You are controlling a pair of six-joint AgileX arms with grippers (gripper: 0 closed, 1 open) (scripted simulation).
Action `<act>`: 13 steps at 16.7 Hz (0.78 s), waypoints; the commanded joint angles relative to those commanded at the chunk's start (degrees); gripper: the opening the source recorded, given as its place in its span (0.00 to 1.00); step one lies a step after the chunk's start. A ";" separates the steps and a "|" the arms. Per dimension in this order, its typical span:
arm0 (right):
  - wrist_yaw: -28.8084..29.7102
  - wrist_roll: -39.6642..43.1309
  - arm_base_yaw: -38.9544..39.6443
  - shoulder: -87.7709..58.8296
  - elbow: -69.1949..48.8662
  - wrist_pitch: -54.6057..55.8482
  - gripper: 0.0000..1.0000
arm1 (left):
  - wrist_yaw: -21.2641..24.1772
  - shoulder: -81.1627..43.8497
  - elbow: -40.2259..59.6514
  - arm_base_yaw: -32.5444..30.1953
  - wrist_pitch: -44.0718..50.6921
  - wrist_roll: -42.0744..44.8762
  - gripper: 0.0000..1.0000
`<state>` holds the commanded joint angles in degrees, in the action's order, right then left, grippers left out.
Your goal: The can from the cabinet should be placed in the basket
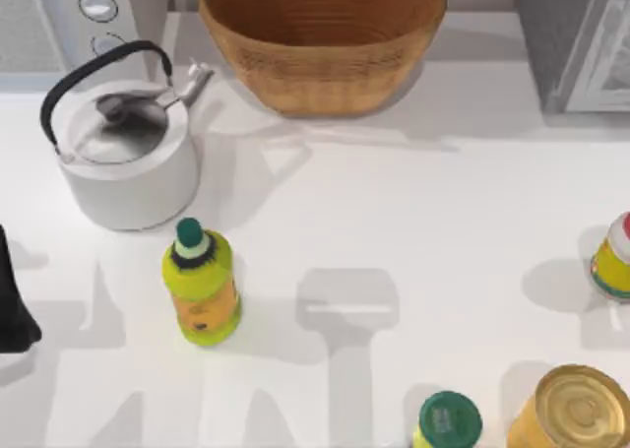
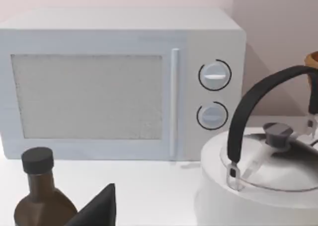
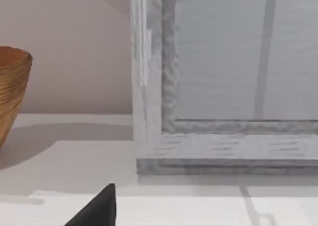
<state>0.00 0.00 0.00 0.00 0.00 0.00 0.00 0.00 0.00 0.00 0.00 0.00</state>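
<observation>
The tan woven basket (image 1: pixel 320 44) stands at the back middle of the table, and its edge (image 3: pixel 12 92) also appears in the right wrist view. The grey cabinet (image 1: pixel 571 39) sits at the back right; its white-framed door (image 3: pixel 223 131) faces the right wrist camera from close by. The can is at the front right. A dark part of my left gripper (image 1: pixel 12 305) rests at the table's far left edge and also juts into the left wrist view (image 2: pixel 99 208). A dark part of my right gripper (image 3: pixel 99 208) hangs low over the table in front of the cabinet.
A white kettle (image 1: pixel 123 148) with a black handle stands left of the basket, before the white microwave (image 2: pixel 119 82). A yellow bottle (image 1: pixel 202 286) stands front left. A gold-lidded can (image 1: pixel 576 409), a green cap (image 1: pixel 448 418) and a yellow container (image 1: pixel 615 256) sit right. A brown bottle (image 2: pixel 42 196) is near my left gripper.
</observation>
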 joint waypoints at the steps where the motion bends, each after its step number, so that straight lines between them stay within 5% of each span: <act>1: 0.00 0.00 0.00 0.00 0.00 0.00 1.00 | 0.00 0.00 0.00 0.00 0.00 0.00 1.00; 6: 0.63 -0.13 0.89 -4.96 -6.05 -1.34 1.00 | 0.00 0.00 0.00 0.00 0.00 0.00 1.00; 13: 4.11 -0.48 4.14 -28.43 -35.75 -8.76 1.00 | 0.00 0.00 0.00 0.00 0.00 0.00 1.00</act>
<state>4.11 -0.48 4.14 -28.43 -35.75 -8.76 0.00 0.00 0.00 0.00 0.00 0.00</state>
